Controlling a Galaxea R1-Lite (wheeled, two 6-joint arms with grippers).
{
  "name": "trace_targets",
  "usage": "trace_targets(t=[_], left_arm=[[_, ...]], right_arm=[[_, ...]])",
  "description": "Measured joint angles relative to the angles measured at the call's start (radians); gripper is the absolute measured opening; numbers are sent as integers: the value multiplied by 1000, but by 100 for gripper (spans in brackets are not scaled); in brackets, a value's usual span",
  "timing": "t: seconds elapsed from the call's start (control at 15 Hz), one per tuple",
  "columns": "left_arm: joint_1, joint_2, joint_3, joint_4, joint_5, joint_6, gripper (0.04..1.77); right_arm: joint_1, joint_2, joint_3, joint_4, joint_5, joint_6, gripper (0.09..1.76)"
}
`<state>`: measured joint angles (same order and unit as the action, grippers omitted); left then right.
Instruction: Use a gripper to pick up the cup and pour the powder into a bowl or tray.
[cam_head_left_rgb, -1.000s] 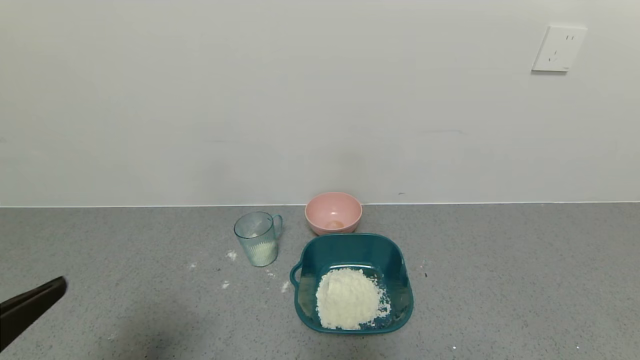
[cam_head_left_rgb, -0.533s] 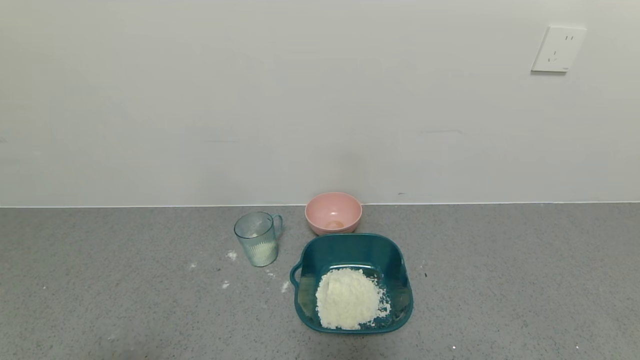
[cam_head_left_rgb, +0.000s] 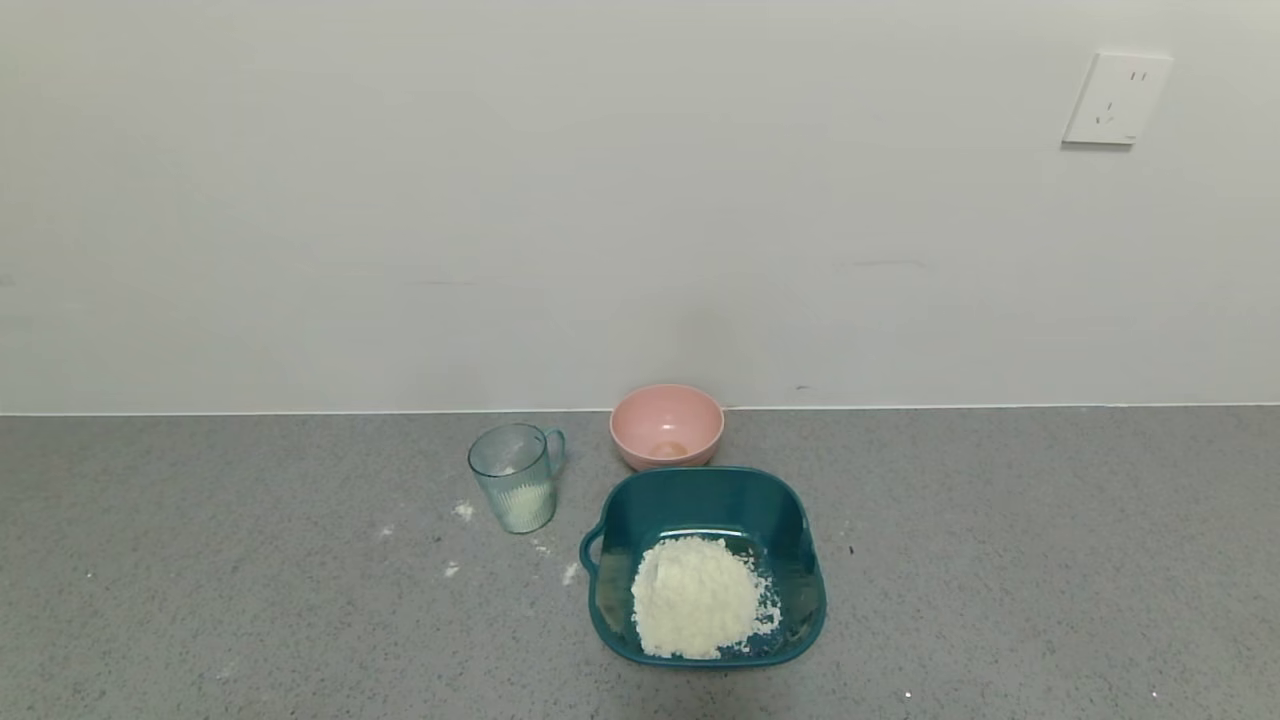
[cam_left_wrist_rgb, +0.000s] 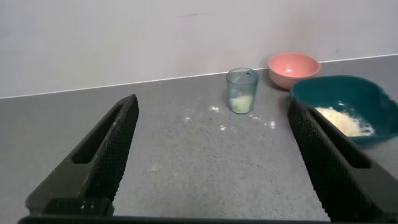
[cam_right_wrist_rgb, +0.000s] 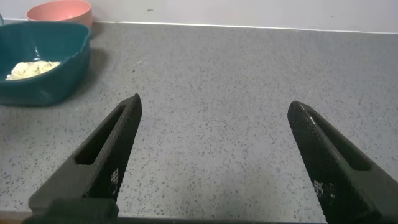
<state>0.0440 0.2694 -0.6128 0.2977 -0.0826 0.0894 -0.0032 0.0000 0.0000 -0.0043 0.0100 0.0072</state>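
Note:
The pale blue-green ribbed cup (cam_head_left_rgb: 513, 477) stands upright on the grey counter, with a little white powder in its bottom; it also shows in the left wrist view (cam_left_wrist_rgb: 241, 91). To its right the dark teal basin (cam_head_left_rgb: 700, 500) holds a heap of white powder (cam_head_left_rgb: 697, 598). It also shows in the left wrist view (cam_left_wrist_rgb: 373, 93) and the right wrist view (cam_right_wrist_rgb: 62, 43). Neither gripper shows in the head view. My left gripper (cam_left_wrist_rgb: 211, 112) is open and empty, well short of the cup. My right gripper (cam_right_wrist_rgb: 214, 112) is open and empty over bare counter, right of the basin.
A small pink bowl (cam_head_left_rgb: 667, 425) stands by the wall behind the basin. Specks of spilled powder (cam_head_left_rgb: 462, 511) lie on the counter around the cup. A wall socket (cam_head_left_rgb: 1117, 97) is at upper right.
The dark left gripper tip seen at the lower left edge of the head view one second ago has left that view. The cup, basin and bowl have not moved.

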Motion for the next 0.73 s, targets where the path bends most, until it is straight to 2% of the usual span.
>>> trace_targets(t=[0.13, 0.4, 0.73], left_arm=[[-59, -14, 9, 3, 4, -17, 172], [-51, -116, 92, -21, -3, -18, 172], [-46, -244, 328, -286, 3, -24, 172]], right_arm=[[0, 0, 0, 0, 0, 0, 171], [0, 0, 0, 0, 0, 0, 171], [0, 0, 0, 0, 0, 0, 171]])
